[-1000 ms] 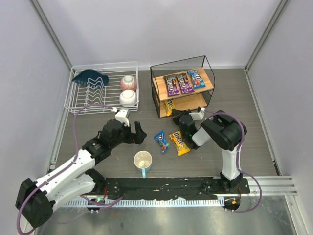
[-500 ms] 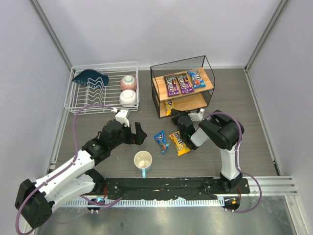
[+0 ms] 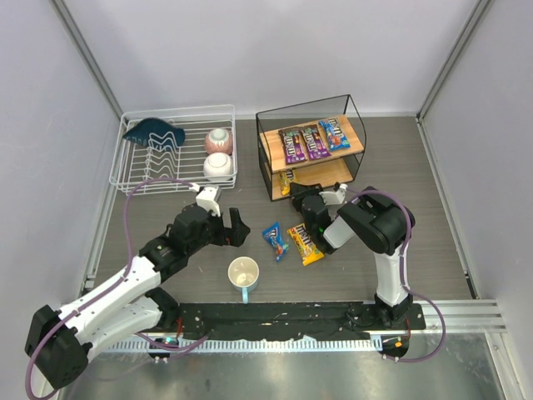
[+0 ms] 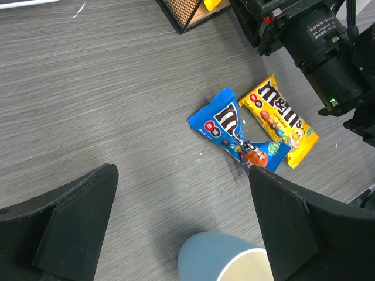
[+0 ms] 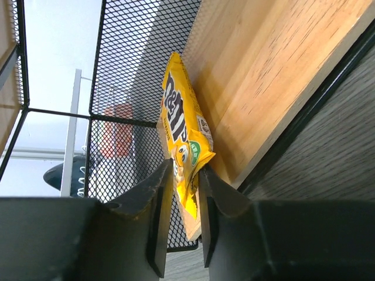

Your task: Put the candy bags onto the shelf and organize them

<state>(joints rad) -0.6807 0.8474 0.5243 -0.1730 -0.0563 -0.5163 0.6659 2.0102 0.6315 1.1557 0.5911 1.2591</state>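
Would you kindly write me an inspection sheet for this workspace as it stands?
Surface: dark wood-grain table, no spills seen.
Job's things: shelf top board holds three bags; lower yellow bag at the lower board's left end; blue bag and yellow bag lie on the table.
Clutter: mug; dish rack with two bowls and a blue item.
Grippers: left gripper open, empty; right gripper shut on lower yellow bag.
Cables: purple cables along both arms, nothing snagged.
Surroundings: grey walls; nothing else seen.

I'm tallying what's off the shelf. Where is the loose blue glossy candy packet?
In the top view, the blue candy packet lies on the dark table, beside a yellow candy packet on its right, just beyond the pale blue mug.
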